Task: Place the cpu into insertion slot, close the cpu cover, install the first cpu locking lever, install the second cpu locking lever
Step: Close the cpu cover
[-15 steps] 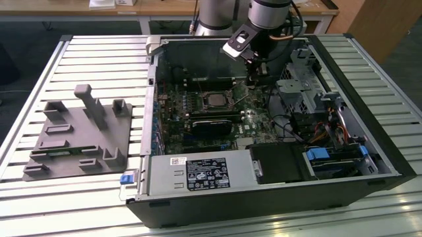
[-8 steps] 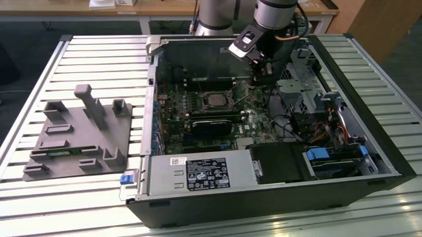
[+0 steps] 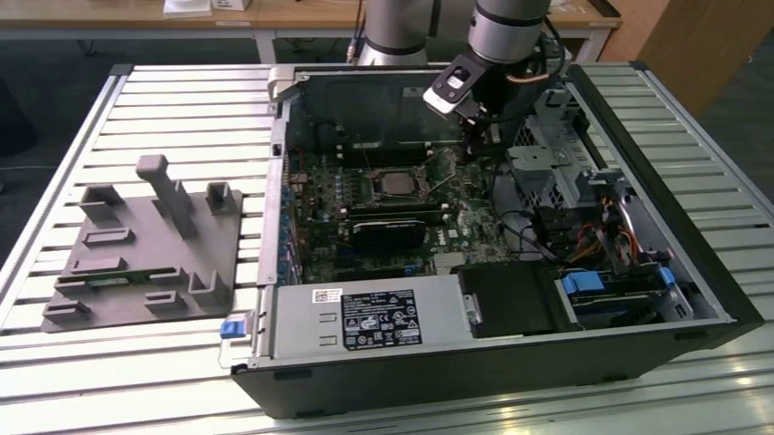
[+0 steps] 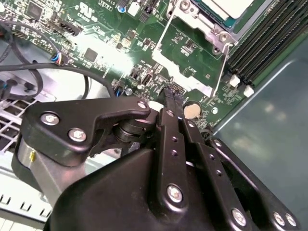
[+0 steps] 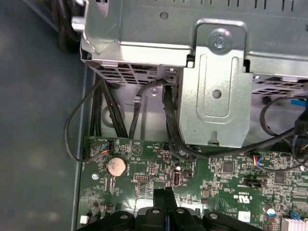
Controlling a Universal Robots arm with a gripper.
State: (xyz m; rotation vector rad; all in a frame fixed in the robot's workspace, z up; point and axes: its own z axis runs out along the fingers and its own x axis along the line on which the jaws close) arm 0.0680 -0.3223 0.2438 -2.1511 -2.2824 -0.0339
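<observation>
cpu (image 4: 231, 6), a small flat square chip with a pale silvery face, lies in the square silver-rimmed insertion slot (image 3: 396, 184) on the green motherboard (image 4: 96, 29), with the thin silvery metal cpu cover (image 4: 207, 24) standing open beside it. the black two-fingered gripper (image 4: 171, 94) has its jaws pressed together with nothing between them. its tips are low over the board, just beside a round silver coin battery (image 5: 116, 166) and near the free edge of the open cpu cover; whether they touch the board i cannot tell. the chip is near the tips but apart from them. further out, long black memory slots (image 4: 269, 29) run beside the socket, and a bare grey metal drive cage (image 5: 211, 86) with black cables (image 5: 103, 110) crowds one side. all of this sits inside the open black computer case (image 3: 484, 381), whose walls stand close around the arm. on the slatted metal table (image 3: 72, 381), at the exterior view's left, a grey moulded fixture (image 3: 145, 254) stands well apart.
</observation>
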